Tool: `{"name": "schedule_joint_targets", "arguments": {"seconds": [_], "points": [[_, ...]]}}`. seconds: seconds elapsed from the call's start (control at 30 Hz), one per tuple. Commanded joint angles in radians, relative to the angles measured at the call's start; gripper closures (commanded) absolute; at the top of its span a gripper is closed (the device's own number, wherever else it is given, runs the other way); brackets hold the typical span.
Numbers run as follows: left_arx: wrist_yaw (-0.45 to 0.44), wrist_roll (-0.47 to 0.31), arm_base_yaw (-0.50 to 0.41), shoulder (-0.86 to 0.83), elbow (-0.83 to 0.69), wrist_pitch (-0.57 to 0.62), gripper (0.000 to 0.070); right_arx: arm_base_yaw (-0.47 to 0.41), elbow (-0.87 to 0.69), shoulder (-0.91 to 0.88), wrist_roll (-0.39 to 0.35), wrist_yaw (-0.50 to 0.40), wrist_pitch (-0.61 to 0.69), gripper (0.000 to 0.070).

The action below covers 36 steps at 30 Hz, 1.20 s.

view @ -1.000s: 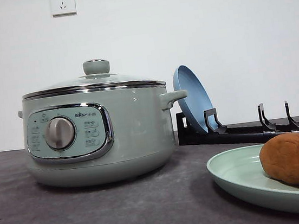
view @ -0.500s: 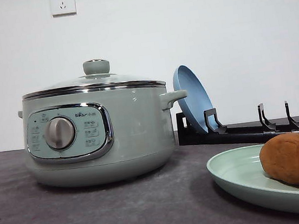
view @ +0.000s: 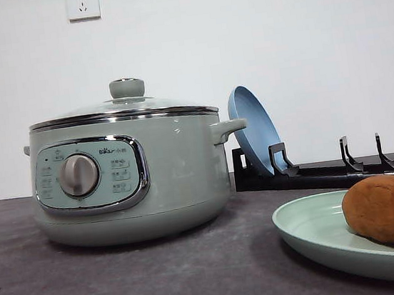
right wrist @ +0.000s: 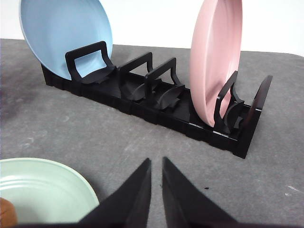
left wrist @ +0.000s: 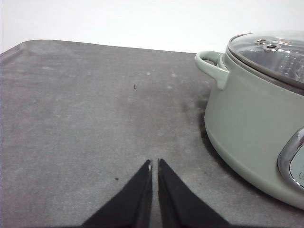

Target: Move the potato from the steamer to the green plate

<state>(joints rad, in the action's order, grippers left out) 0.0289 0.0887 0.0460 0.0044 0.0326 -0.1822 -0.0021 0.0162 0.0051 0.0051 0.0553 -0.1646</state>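
Two grippers sit low over the grey table, and we read both as clenched on nothing: the left gripper (left wrist: 155,162) shows its tips nearly meeting beside the steamer (view: 128,170), the right gripper (right wrist: 156,161) the same between the green plate (right wrist: 42,187) and the black dish rack (right wrist: 156,102). Our potato (view: 391,208) already lies on the green plate (view: 315,234), toward its right side and partly cut off by the frame edge, so we judge the transfer done. It looks dense, firm and rough-skinned, probably easy to pinch across its narrow middle without slipping, though as a rounded lump it may roll. The steamer's glass lid (view: 124,107) is on. A blue plate (right wrist: 66,35) and a pink plate (right wrist: 216,57) stand upright in the rack, well apart from the potato; nothing crowds the green plate.
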Motion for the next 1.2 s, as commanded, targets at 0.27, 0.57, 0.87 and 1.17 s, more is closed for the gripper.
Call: {"name": "schedule_joint_targets", "arguments": {"seconds": [0.27,0.57,0.87,1.17], "points": [[0.006,-0.009,-0.002,-0.001,-0.021,-0.005,0.0684,0.0,-0.005,-0.002,0.013,-0.004,0.011,0.0669],[0.006,-0.009,-0.002,-0.001,-0.021,-0.005,0.0684,0.0,-0.005,-0.002,0.013,-0.004,0.011,0.0669],[0.006,-0.009,-0.002,-0.001,-0.021,-0.005,0.0684,0.0,-0.005,-0.002,0.013,-0.004,0.011,0.0669],[0.006,-0.009,-0.002,-0.001,-0.021,-0.005,0.0684,0.0,-0.005,-0.002,0.013,-0.004,0.011,0.0669]]}}
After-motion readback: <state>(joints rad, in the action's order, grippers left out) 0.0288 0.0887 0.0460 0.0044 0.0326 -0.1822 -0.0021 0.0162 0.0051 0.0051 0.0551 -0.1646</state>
